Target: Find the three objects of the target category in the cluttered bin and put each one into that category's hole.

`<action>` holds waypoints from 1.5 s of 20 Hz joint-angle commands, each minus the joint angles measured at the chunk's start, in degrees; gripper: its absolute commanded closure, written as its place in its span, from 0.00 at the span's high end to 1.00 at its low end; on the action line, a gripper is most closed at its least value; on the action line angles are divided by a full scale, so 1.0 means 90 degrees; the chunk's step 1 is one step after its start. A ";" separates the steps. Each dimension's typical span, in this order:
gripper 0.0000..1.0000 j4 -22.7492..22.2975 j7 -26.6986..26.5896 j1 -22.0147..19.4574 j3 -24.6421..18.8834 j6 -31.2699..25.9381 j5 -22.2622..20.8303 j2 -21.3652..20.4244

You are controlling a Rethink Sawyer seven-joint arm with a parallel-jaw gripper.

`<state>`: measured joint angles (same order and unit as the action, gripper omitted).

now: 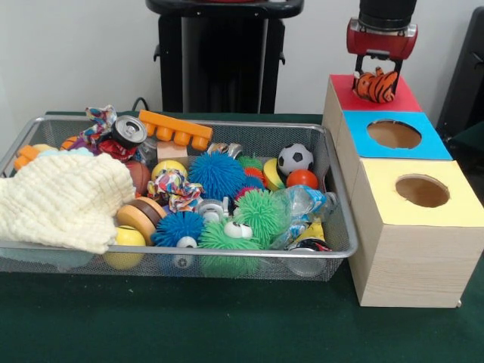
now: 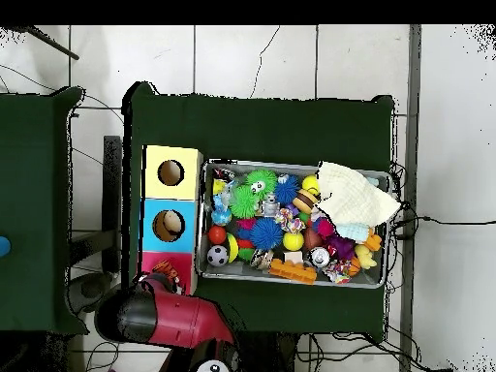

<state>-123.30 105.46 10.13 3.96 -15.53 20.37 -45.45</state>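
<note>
My gripper (image 1: pixel 376 74) hangs over the red top (image 1: pixel 404 98) of the wooden sorting box and is open around an orange toy with black stripes (image 1: pixel 375 87). The toy sits low, just above or touching the red panel, and it hides any hole there. From overhead the same toy (image 2: pixel 170 272) shows at the red section (image 2: pixel 157 262), with the red arm (image 2: pixel 170 317) below it. The wire bin (image 1: pixel 189 252) is heaped with toys: spiky green ball (image 1: pixel 261 214), spiky blue ball (image 1: pixel 216 174), small football (image 1: pixel 295 159), orange ball (image 1: pixel 302 179).
The box also has a blue section with a round hole (image 1: pixel 394 134) and a yellow section with a round hole (image 1: pixel 422 190). A cream cloth (image 1: pixel 64 200) covers the bin's left end. An orange block (image 1: pixel 175 129) and a can (image 1: pixel 128 131) lie at the bin's back.
</note>
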 commanded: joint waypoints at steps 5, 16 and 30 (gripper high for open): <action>1.00 0.0438 0.1468 0.0161 0.0316 -0.2090 -0.0090 -0.0855; 1.00 0.1208 0.1494 0.0140 0.0703 -0.3680 -0.0270 -0.1319; 1.00 0.1692 0.0919 -0.0284 0.0557 -0.1937 -0.0375 0.0260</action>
<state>-111.95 105.46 11.18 11.56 -40.80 20.27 -52.72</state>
